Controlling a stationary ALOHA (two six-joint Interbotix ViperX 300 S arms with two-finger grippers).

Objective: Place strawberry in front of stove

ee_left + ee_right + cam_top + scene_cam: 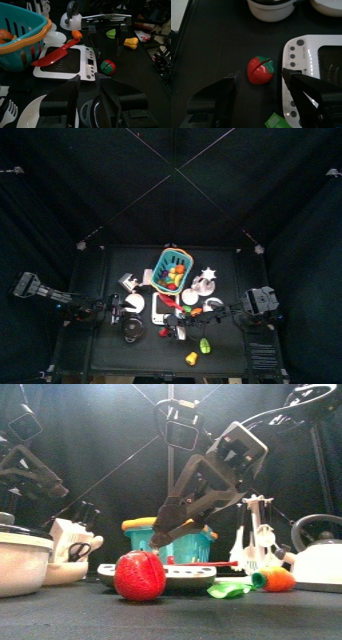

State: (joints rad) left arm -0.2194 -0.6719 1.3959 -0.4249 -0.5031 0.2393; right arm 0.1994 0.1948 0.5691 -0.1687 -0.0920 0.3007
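Already the strawberry lies on the black table, just beside the white toy stove, at about nine o'clock from the stove's knob strip in the right wrist view. The right gripper hangs over it with jaws spread wide, holding nothing, one jaw on either side of the fruit and apart from it. In the front view the strawberry sits nearest the camera with the stove just behind, so the placement looks done or close to it.

The risk, I judge, is a jaw clipping the rounded fruit and rolling it away from the stove, or knocking the red knife lying across the stovetop. The left gripper rests over a dark pan; its jaws look narrowly parted and empty.
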